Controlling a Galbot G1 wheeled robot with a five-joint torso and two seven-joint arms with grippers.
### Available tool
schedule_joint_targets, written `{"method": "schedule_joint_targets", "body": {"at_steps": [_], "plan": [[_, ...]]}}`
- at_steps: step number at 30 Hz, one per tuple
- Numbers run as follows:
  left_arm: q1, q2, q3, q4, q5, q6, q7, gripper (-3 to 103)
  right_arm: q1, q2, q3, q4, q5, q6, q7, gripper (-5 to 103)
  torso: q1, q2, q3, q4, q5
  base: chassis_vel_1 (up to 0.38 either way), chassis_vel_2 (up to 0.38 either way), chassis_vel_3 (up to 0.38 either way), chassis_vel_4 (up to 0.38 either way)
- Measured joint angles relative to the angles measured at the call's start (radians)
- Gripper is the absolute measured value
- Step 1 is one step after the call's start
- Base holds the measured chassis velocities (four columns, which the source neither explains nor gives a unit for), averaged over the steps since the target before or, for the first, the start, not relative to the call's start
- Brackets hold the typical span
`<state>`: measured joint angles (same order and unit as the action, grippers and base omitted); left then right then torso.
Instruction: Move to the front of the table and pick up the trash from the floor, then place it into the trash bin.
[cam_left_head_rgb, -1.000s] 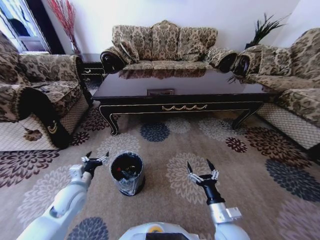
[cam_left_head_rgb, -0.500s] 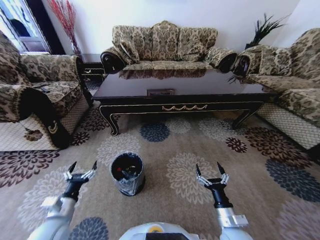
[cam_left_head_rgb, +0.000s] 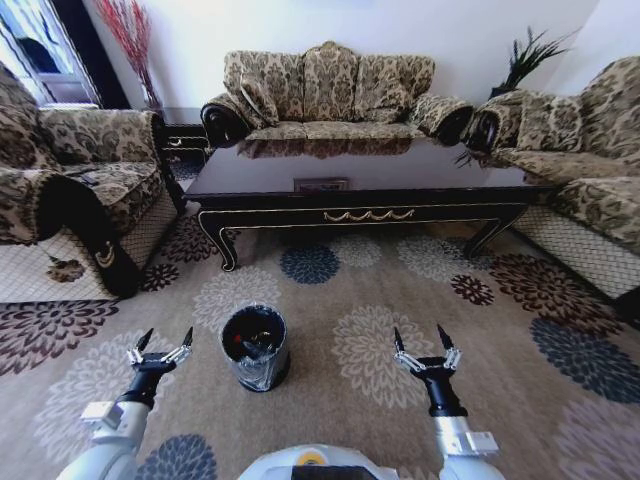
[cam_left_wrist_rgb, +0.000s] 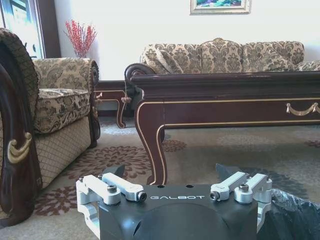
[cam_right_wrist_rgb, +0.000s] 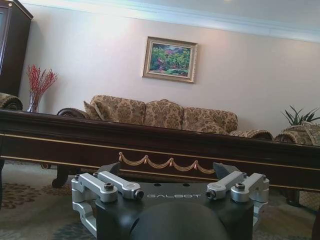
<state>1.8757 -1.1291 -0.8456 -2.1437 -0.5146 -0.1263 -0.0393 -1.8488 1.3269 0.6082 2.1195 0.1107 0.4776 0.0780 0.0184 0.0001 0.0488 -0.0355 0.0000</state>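
Trash bin (cam_left_head_rgb: 254, 346) contents indistinct, between spread left end effector (cam_left_head_rgb: 160, 344) and spread right end effector (cam_left_head_rgb: 421, 345).

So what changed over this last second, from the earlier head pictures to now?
The left gripper, fingers open, pulled back from beside the small round black trash bin with its shiny liner bag toward the robot and out to its left. The right gripper, also open, drew back slightly and further right. Nothing was gripped or released. The bin, the glossy dark wood coffee table and the flowered carpet stayed put.
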Motion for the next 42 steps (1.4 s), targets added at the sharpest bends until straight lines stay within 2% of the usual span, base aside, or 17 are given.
{"method": "schedule_joint_targets", "body": {"at_steps": [23,42], "plan": [[-0.003,0.002,0.003,0.000,-0.002,0.005,-0.005,100,0.001,-0.001,-0.002,0.001,0.001,-0.003,0.002,100,0.000,0.000,0.000,0.0000,0.0000,0.007,-0.007,-0.008,0.010],[-0.004,0.002,0.003,0.000,-0.003,0.006,-0.006,100,0.001,-0.002,-0.002,0.001,0.001,-0.003,0.002,100,0.000,0.000,0.000,0.0000,0.0001,0.172,-0.177,-0.164,0.173]]}}
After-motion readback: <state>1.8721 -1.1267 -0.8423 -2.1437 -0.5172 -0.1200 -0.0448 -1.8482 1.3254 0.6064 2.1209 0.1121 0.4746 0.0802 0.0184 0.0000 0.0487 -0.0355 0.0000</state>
